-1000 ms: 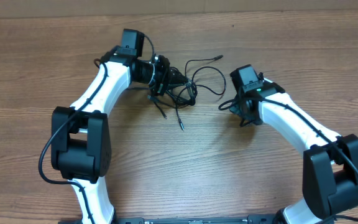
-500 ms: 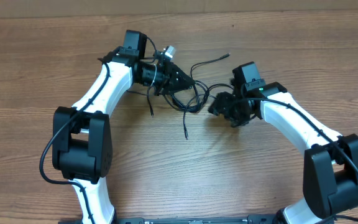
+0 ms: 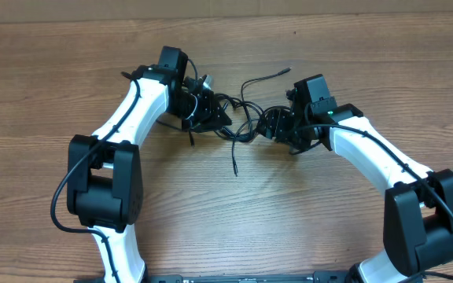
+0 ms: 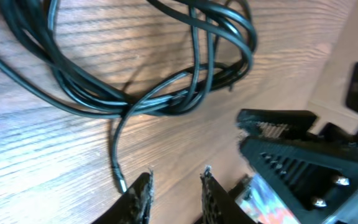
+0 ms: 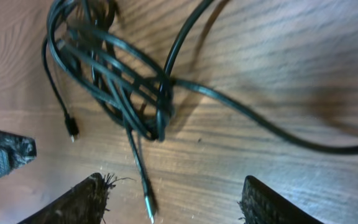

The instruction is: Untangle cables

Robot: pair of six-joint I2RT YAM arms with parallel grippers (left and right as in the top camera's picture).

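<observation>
Wood-grain table [image 3: 69,63] carries everything, and on it the black cables [image 4: 166,99] are drawn together in one knot [image 5: 161,118]; all places here are told from that knot.

The left arm [image 3: 132,106] comes in from the knot's left side and the right arm [image 3: 368,149] from its right. The knot lies between the two wrists, and its bundled strands run roughly along the line from one gripper to the other. A free cord [image 3: 278,73] leaves it toward the far edge, and another [image 3: 234,161] trails toward the robot's bases.

The right gripper [image 5: 179,202] is just short of the knot with its jaws standing wide. A thin tail [image 5: 138,162] runs back from the knot into the gap between them and ends in a small plug tip [image 5: 149,211]. Neither finger touches it, so this gripper holds nothing.

The left gripper [image 4: 174,186] is also near the knot, which lies ahead of its fingertips and not between them. Its jaws are parted only a little, with bare wood in the gap. A second plug end [image 4: 120,183] lies just outside one fingertip, ungripped.

Both arms seem about equally near, but the left looks better placed to me: the knot already lies ahead of its fingertips, so moving in onto the knot is probably the coming move.
</observation>
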